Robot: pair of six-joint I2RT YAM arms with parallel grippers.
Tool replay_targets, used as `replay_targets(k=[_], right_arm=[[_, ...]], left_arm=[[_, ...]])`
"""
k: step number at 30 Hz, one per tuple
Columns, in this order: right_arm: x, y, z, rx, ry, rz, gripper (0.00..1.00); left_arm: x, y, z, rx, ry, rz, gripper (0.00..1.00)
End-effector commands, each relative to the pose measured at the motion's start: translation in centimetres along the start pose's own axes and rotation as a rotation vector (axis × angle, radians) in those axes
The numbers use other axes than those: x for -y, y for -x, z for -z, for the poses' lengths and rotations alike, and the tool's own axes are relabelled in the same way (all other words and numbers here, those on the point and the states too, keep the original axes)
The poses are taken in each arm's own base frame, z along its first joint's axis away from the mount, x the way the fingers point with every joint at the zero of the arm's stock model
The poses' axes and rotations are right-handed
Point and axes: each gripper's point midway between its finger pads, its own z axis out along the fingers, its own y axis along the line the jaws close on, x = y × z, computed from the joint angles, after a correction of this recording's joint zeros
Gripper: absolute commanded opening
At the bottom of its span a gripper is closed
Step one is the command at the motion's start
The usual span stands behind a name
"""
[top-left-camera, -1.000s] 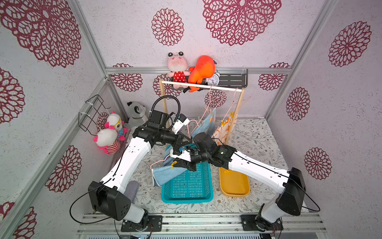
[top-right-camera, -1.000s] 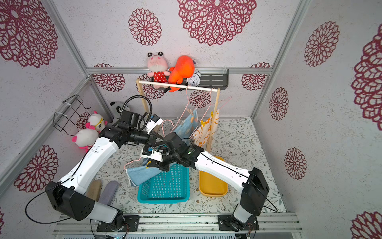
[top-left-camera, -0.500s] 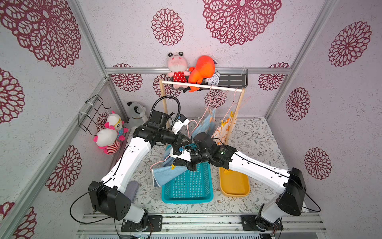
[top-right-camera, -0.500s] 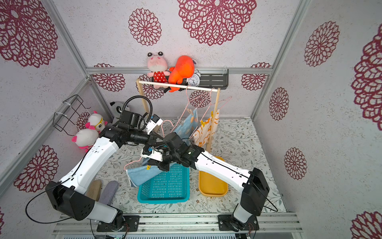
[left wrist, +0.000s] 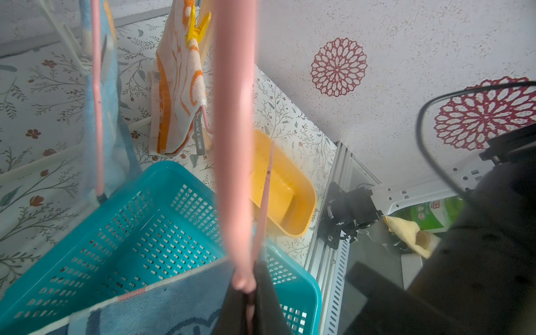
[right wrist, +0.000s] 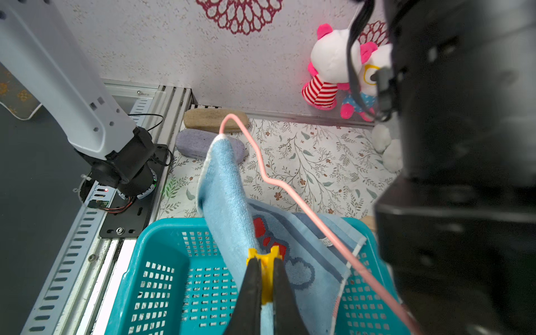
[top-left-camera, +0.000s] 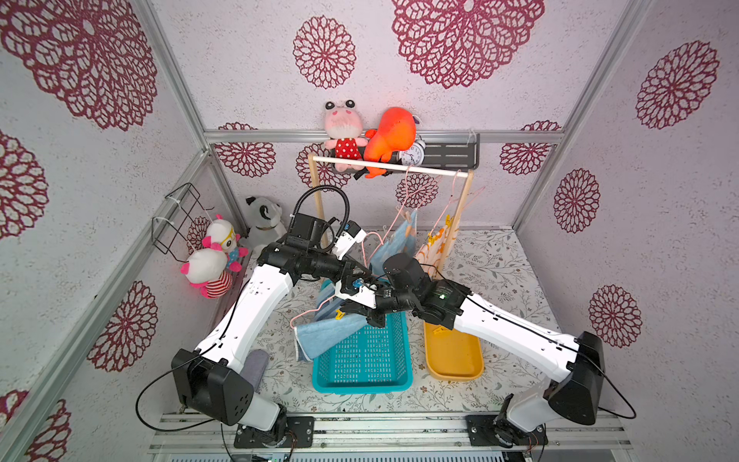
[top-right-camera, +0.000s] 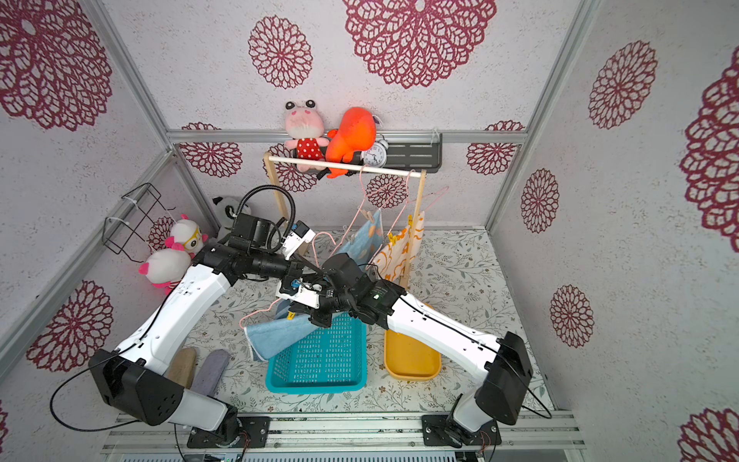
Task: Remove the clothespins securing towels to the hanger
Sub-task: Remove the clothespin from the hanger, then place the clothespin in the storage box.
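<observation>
The right gripper (right wrist: 264,262) is pinched hard on a yellow clothespin (right wrist: 265,278), one dark finger (right wrist: 251,278) on each side of the clip; the clip bites the folded edge of a light blue towel (right wrist: 226,188) above the far rim of the teal basket (right wrist: 162,229). This towel hangs over a pink hanger (right wrist: 290,191); in a top view it (top-left-camera: 324,336) spills past the basket's far left corner, one part over the mesh and one part outside it. The left gripper (left wrist: 248,293) is clamped on the hanger's wire, which runs up close and blurred in front of its camera; in both top views it sits above the basket's far edge, just beside the right gripper. Beyond the basket stands a wooden rack (top-left-camera: 318,192). On it hang a second blue towel (top-left-camera: 394,244) and a white towel with orange print (top-left-camera: 436,248), each on its own pink wire; a pale clothespin (top-left-camera: 408,216) sits at the top of the blue one and another yellow clothespin (left wrist: 197,26) at the top of the white one. Just to the right of the basket lies a yellow tray (top-left-camera: 456,360); a loose yellow clip (top-left-camera: 444,330) lies at its far end.
</observation>
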Motion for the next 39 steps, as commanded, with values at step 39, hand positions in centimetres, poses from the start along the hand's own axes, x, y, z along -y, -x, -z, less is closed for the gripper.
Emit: replay_targets(k=[39], right_arm=[[5.2, -27.0, 19.3, -0.059, -0.934, -1.012, 0.06]], left_arm=[[-0.2, 1.4, 1.0, 0.061, 0.074, -0.061, 0.0]])
